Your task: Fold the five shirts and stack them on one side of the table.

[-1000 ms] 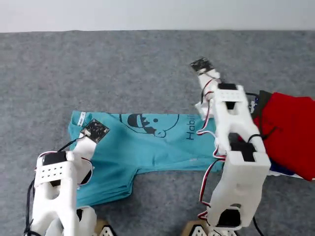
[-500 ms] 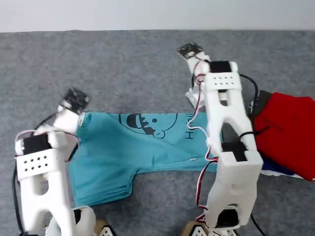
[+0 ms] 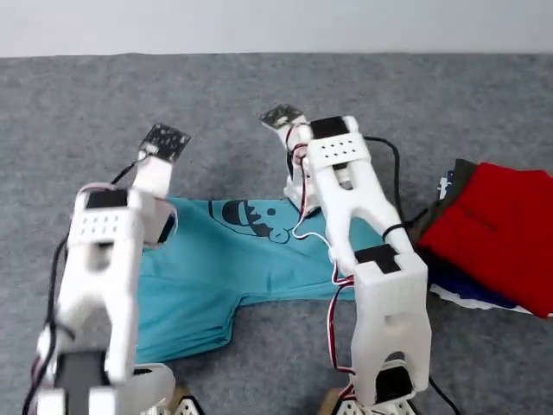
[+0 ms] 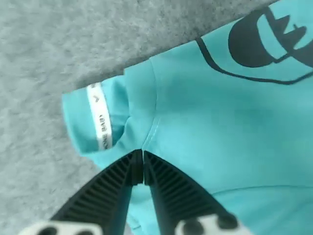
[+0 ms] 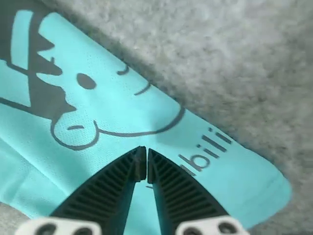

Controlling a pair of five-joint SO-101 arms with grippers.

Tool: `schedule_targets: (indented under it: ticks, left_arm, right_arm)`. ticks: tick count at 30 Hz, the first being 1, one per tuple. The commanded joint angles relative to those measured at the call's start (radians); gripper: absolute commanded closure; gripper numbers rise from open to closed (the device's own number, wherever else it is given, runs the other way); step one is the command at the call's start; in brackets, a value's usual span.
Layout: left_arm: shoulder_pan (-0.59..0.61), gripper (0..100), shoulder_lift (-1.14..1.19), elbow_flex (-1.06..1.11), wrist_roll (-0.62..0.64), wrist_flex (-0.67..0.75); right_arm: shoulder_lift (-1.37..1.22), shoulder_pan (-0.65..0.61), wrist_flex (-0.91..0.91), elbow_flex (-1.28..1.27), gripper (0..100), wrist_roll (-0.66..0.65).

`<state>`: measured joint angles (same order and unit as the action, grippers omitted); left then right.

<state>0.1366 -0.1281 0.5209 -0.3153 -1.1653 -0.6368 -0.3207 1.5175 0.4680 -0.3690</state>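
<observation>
While both arms stand over the teal shirt [image 3: 251, 268], I read the layout as follows. The shirt lies folded in half lengthwise on the grey worktop [image 3: 259, 95], printed side up, with its dark cartoon print [image 3: 259, 218] along the far edge. The left gripper [image 4: 143, 169] is at the collar end, its jaws pressed together at the tips just beside the white neck label [image 4: 100, 122]. I cannot tell whether any cloth is pinched between them. The right gripper [image 5: 146, 164] is over the printed area, between the cartoon figure and the lettering. Its jaws are likewise closed tip to tip, and I see no fabric lifted by them. At the worktop's right side sits a stack of folded shirts [image 3: 497, 238], a red one on top with darker and blue layers beneath, apart from the teal shirt.
</observation>
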Motion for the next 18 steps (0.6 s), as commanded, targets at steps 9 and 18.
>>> schedule_targets:
  ticks: [9, 18]
  left_arm:
    - [0.025, 99, 0.327, -0.239, 0.008, -0.133]
    - [0.124, 99, 0.327, -0.243, -0.034, -0.13]
  right_arm:
    - [-0.094, 0.087, -0.031, 0.054, 98.9, 0.008]
    - [-0.094, 0.124, -0.056, 0.054, 98.9, 0.008]
